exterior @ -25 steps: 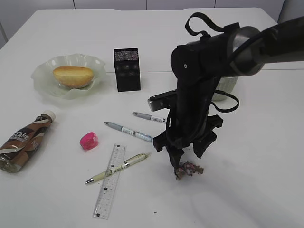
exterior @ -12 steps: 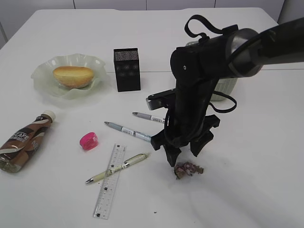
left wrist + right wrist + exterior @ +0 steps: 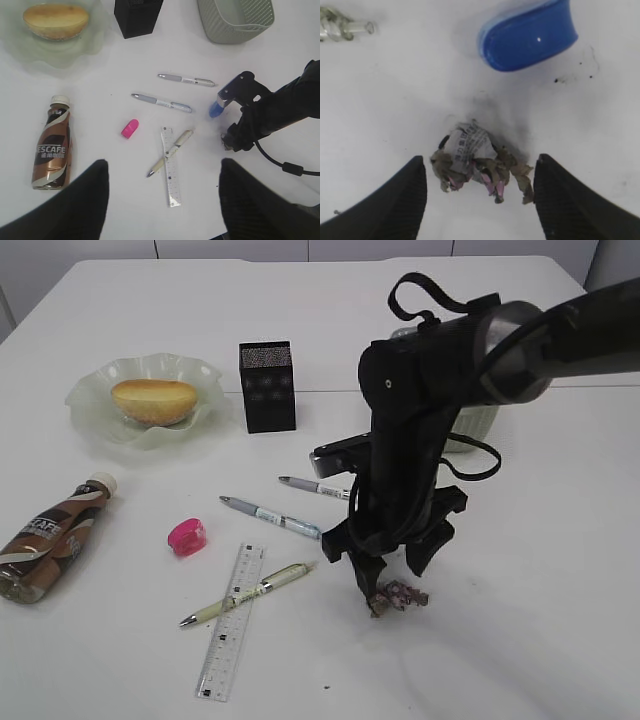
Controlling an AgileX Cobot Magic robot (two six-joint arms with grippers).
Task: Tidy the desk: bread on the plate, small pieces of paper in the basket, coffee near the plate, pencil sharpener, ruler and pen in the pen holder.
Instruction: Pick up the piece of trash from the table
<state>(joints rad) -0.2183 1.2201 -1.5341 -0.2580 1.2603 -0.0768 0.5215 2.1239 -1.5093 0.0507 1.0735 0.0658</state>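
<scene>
Desk (image 3: 560, 570): beneath right gripper (image 3: 479, 200). Basket (image 3: 235, 20): behind it. Plate (image 3: 95, 405) bearing bread (image 3: 154, 400): far left. Right gripper: jaws spread, straddling crumpled paper (image 3: 475, 167), ungrasped. Left gripper (image 3: 162, 200): released, raised high.

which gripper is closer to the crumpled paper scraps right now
Right. The right gripper is open and straddles the paper scraps on the desk, one finger either side. The left gripper hangs high above the desk, open, well away from them.
</scene>
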